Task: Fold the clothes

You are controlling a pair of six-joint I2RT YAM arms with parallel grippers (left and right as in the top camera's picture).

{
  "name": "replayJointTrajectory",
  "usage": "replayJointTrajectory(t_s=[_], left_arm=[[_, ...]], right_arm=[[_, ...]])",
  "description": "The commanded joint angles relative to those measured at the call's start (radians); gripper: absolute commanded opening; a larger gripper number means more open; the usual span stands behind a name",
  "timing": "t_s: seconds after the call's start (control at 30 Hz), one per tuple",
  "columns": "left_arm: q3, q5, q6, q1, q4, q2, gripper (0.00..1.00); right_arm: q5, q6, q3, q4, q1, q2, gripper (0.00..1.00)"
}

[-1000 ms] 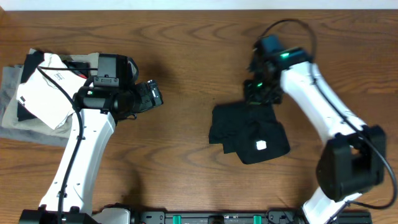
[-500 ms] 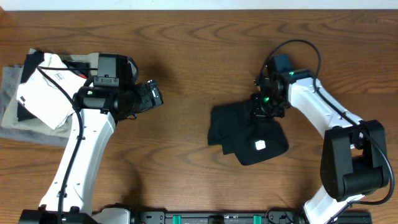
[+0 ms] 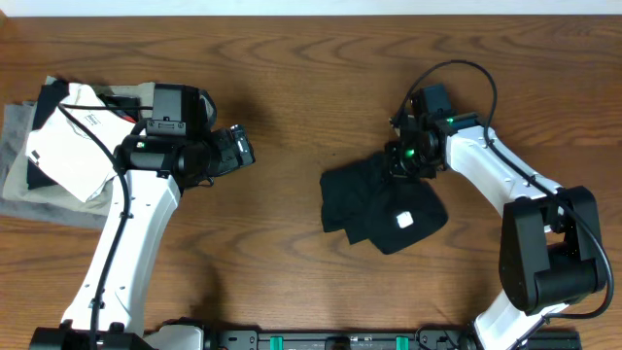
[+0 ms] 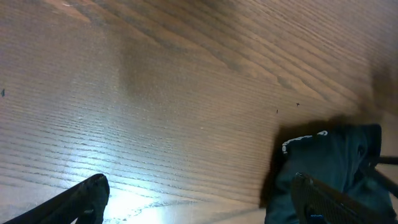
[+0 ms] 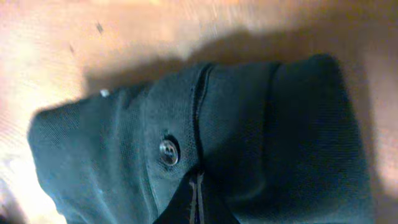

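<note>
The left gripper [image 3: 236,148] hangs spread wide, well apart from the black shirt [image 3: 374,199] bunched right of center, so nothing pins it down. The right gripper [image 3: 401,160] looks shut and empty, pressing on its top edge by the button [image 5: 168,151] — a pull could drag the whole lump instead of folding it.

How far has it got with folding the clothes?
The black shirt already looks folded into a compact bundle. The right pincer, shut and empty, presses on its far edge; the left pincer hangs open, idle. Whether the garment pile at far left is finished or waiting, I cannot tell.
</note>
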Motion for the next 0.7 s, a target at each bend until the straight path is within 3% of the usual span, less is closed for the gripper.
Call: replayJointTrajectory(t_s=[0.0, 0.2, 0.37, 0.53, 0.67], left_arm=[[0.0, -0.008, 0.009, 0.001, 0.002, 0.01, 0.94], [0.0, -0.008, 0.009, 0.001, 0.001, 0.01, 0.94], [0.0, -0.008, 0.009, 0.001, 0.001, 0.01, 0.94], [0.0, -0.008, 0.009, 0.001, 0.002, 0.01, 0.94], [0.0, -0.008, 0.009, 0.001, 0.006, 0.01, 0.94]], right_arm=[[-0.01, 0.02, 0.037, 0.027, -0.005, 0.016, 0.01], [0.005, 0.01, 0.181, -0.028, -0.033, 0.016, 0.01], [-0.068, 0.01, 0.311, -0.232, -0.029, 0.015, 0.01], [-0.082, 0.003, 0.312, -0.41, 0.018, 0.016, 0.01], [-0.078, -0.013, 0.249, -0.442, 0.085, 0.016, 0.01]])
